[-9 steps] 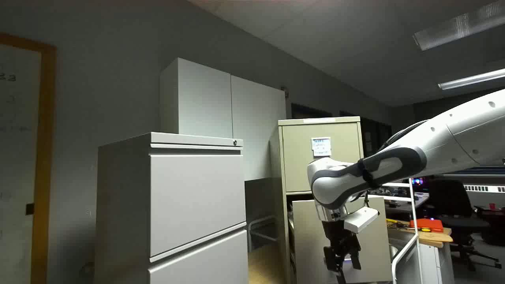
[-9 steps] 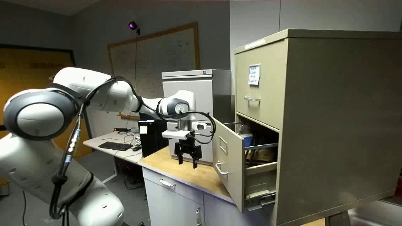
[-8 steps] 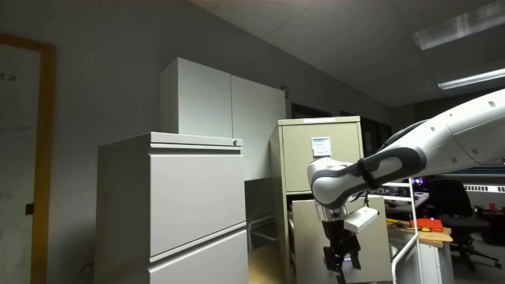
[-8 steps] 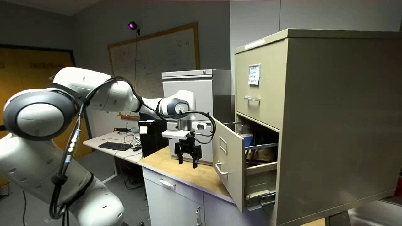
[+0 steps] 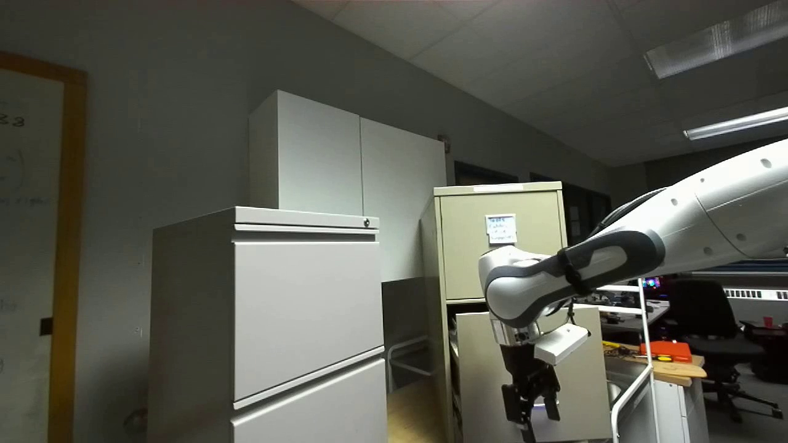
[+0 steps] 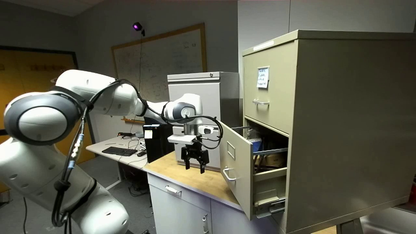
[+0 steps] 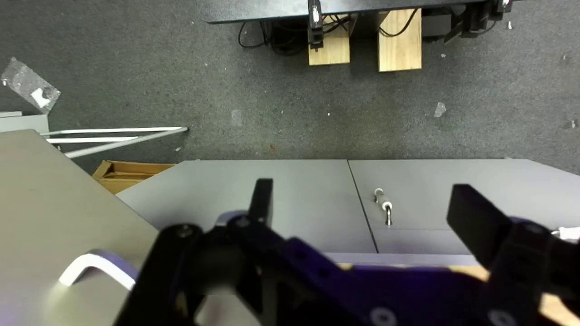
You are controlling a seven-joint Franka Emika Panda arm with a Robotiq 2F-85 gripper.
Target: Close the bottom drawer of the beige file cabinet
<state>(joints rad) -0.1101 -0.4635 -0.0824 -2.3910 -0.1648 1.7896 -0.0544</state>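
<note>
The beige file cabinet (image 6: pixel 351 130) stands at the right in an exterior view and behind the arm in an exterior view (image 5: pixel 466 258). Its bottom drawer (image 6: pixel 239 162) is pulled out, with items inside. The plain front also shows in an exterior view (image 5: pixel 575 375) and at the left of the wrist view (image 7: pixel 54 194). The drawer has a curved handle (image 6: pixel 229 175), also visible in the wrist view (image 7: pixel 97 267). My gripper (image 6: pixel 195 168) points down before the drawer front, seemingly apart from it. Its fingers are spread and empty in the wrist view (image 7: pixel 362 194). It partly hides the front in an exterior view (image 5: pixel 533 413).
A pale grey two-drawer cabinet (image 6: pixel 195 94) stands on the wooden counter (image 6: pixel 182 172) behind the gripper. Grey base cupboards (image 6: pixel 182 204) with protruding handles are below. A white metal rail (image 5: pixel 634 394) stands beside the beige cabinet. A desk (image 6: pixel 100 148) is further back.
My gripper has shifted only very slightly, a little to the left in an exterior view. The bottom drawer stays pulled out and has not visibly moved.
</note>
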